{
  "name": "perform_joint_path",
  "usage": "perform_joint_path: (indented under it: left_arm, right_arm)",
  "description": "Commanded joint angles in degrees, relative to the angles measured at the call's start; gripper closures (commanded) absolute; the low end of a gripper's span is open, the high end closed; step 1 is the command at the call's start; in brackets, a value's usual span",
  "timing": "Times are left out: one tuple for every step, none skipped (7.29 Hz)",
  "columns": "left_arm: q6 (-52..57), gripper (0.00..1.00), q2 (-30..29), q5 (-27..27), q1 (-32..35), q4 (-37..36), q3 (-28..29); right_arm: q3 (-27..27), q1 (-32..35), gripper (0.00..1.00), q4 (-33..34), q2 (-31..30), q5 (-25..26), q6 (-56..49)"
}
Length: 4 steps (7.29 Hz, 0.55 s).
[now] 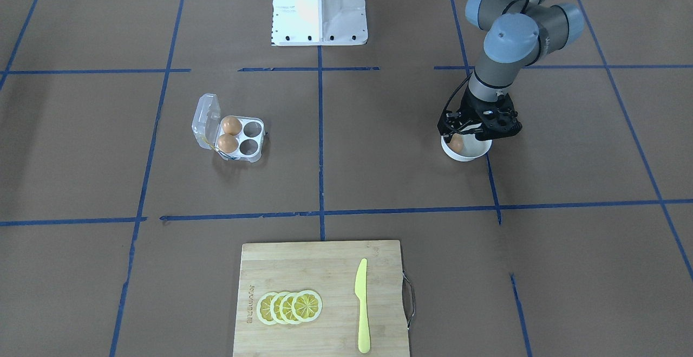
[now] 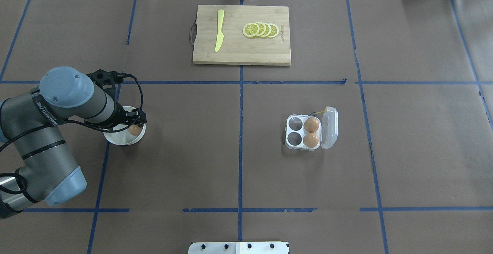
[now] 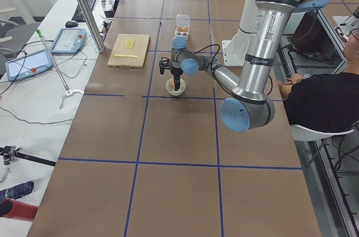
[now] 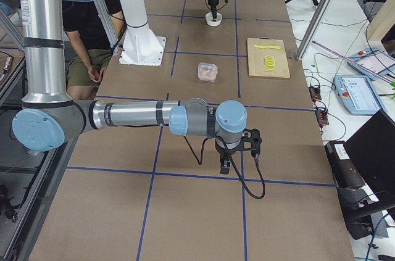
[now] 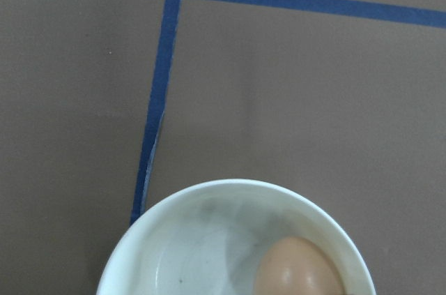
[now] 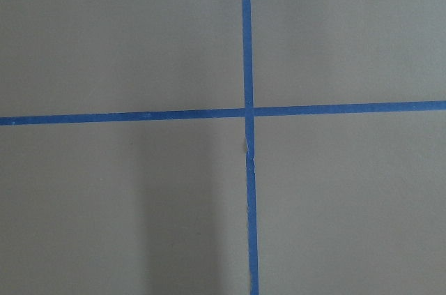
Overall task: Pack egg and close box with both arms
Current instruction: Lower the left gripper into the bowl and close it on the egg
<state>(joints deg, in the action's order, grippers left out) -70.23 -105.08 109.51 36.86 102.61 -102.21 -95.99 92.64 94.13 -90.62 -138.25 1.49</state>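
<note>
Brown paper gridded with blue tape covers the table (image 2: 423,150). Well left of the box (image 2: 287,132) in the overhead view, the left tool (image 1: 472,136) hangs over a round white bowl (image 2: 115,139) holding the smooth orange-brown egg (image 2: 134,130) (fingers hidden, so I cannot tell how far apart they stand). The clear plastic box, lid (image 2: 330,127) up, has two more eggs (image 2: 311,124) in the hinge-side cups. Beyond the box lies a bamboo board (image 2: 238,49), its stamp unreadable. The right tool (image 4: 226,165) hangs well right of the box; it is empty, but I cannot tell whether it is open or closed.
</note>
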Motion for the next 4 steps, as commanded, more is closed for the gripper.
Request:
perform_joint_path:
  left_arm:
    - [0.00, 0.12, -0.13, 0.00, -0.12, 0.13, 0.78]
    - [0.00, 0.13, -0.13, 0.00, -0.29, 0.13, 0.87]
    - [0.00, 0.15, -0.22, 0.00, -0.47, 0.13, 0.96]
    - [0.00, 0.18, -0.39, 0.00, -0.56, 0.13, 1.39]
  right_arm:
    - [0.01, 0.00, 0.00, 0.00, 0.00, 0.00, 0.00]
    - [-0.08, 0.00, 0.00, 0.00, 0.00, 0.00, 0.00]
    - [-0.08, 0.00, 0.00, 0.00, 0.00, 0.00, 0.00]
    - [-0.08, 0.00, 0.00, 0.00, 0.00, 0.00, 0.00]
